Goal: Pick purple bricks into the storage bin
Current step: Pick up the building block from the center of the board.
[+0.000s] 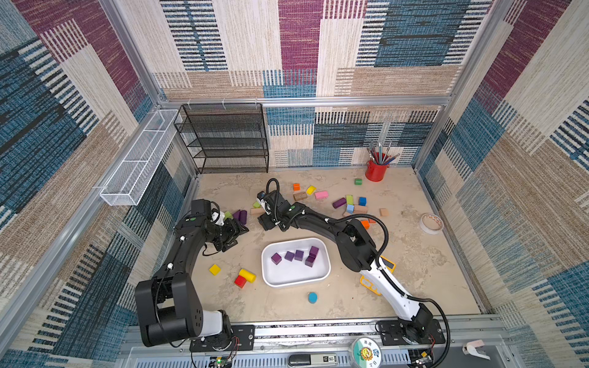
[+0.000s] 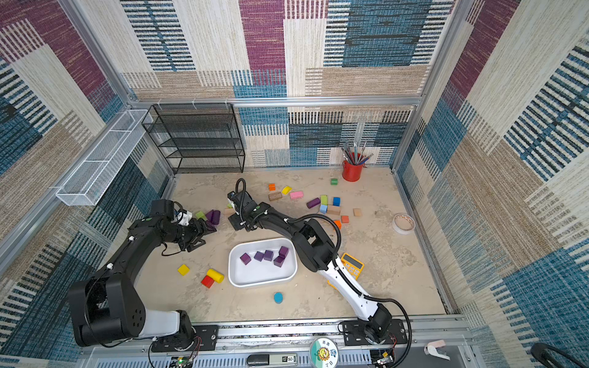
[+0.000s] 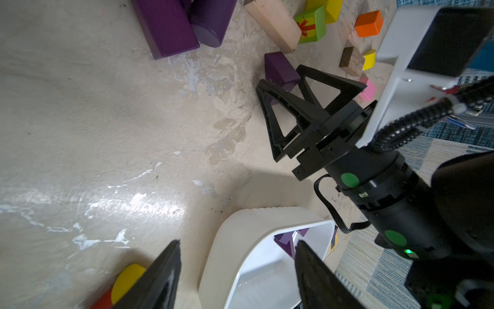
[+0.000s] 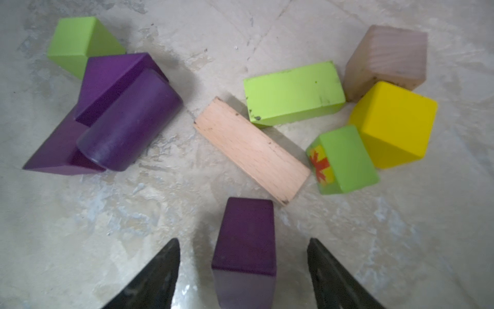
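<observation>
Currently the right claw point(image 4: 243, 240) is hanging low over the bench point(image 1: 414, 255) with its jaws standing apart. It is straddling an oblong purple brick point(image 4: 244, 256) that is lying on the bench between them. A gap is showing on each side of this brick, so neither finger is touching it. Just beyond it a plain wooden bar point(image 4: 251, 149) is lying aslant. A light green bar point(image 4: 292, 93), a green cube with a red-and-yellow mark point(image 4: 344, 160), a yellow cube point(image 4: 393, 123) and a brown wooden cube point(image 4: 385, 58) are clustering beside the bar. Off to the other side a purple cylinder point(image 4: 128, 120) is leaning against a purple wedge-like block point(image 4: 112, 77), with a green block point(image 4: 77, 40) just behind them. The left claw point(image 3: 237, 242) is hovering near that purple pair, its jaws apart and holding nothing. The white storage bin point(image 1: 294, 275) is sitting on the bench between the two arms, towards the front. Five purple bricks point(image 1: 299, 255) are lying in the bin's far half. One more purple bar point(image 1: 339, 202) is lying well apart from the bin, among coloured blocks at the far right of the bench.
</observation>
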You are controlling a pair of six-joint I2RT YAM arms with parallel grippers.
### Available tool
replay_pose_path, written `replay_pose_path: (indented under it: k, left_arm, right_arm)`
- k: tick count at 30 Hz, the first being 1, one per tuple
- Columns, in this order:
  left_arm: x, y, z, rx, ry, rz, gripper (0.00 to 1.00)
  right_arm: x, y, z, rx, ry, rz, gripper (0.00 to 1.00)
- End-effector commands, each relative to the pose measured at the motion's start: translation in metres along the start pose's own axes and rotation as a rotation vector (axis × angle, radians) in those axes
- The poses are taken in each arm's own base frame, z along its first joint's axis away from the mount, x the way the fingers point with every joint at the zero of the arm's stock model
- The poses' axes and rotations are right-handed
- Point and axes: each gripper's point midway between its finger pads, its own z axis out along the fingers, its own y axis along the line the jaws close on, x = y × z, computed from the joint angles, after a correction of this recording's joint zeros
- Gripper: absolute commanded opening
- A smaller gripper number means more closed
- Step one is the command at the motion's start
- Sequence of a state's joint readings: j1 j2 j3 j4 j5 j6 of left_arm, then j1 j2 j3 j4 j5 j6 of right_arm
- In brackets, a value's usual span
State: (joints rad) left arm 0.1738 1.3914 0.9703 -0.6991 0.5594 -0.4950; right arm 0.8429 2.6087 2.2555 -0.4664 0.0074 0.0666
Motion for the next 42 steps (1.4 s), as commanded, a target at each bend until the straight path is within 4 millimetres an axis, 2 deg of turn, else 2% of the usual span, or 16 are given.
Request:
replay_pose_path:
  k: [1, 15, 21, 31, 42]
  left_arm:
    - [0.002, -0.007, 0.000, 0.041, 0.013, -0.008, 0.70]
    - [0.001, -0.008, -0.002, 0.050, 0.008, -0.010, 0.70]
    - [0.000, -0.007, -0.001, 0.051, 0.010, -0.014, 0.69]
    - [0.000, -0.008, 0.000, 0.055, 0.012, -0.015, 0.69]
    - [0.000, -0.006, 0.002, 0.049, 0.019, -0.024, 0.69]
  right_arm:
    - [0.001, 0.001, 0.002, 0.000, 0.007, -0.011, 0.72]
    - [0.003, -0.003, 0.002, 0.027, 0.017, -0.023, 0.48]
    - [0.001, -0.003, 0.000, 0.032, 0.014, -0.029, 0.41]
    - [-0.014, -0.002, -0.011, 0.024, -0.023, -0.031, 0.32]
    - [-0.042, 0.005, -0.036, 0.000, -0.086, -0.033, 0.29]
